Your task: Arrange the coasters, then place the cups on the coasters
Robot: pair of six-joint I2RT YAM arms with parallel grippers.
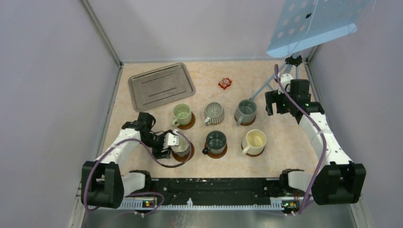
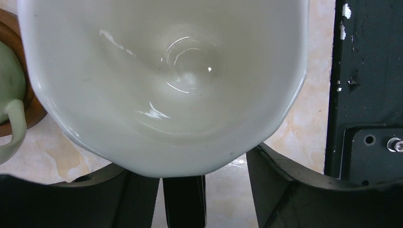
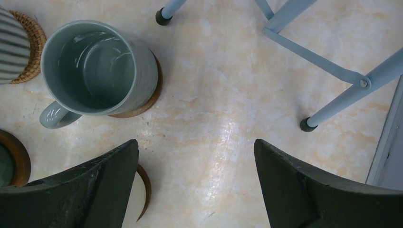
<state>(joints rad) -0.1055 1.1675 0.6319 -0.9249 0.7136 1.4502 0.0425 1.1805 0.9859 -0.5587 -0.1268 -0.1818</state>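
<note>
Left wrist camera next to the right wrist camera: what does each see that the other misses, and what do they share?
Only the left wrist view: the white inside of a cup filling the frame, a pale green mug's handle, a black base plate. Only the right wrist view: a grey-blue mug on its coaster, a ribbed cup, blue stand legs. Both: the marbled table and dark fingers along the bottom.

Six upright cups [image 1: 216,141] on coasters [image 1: 190,125]
</note>
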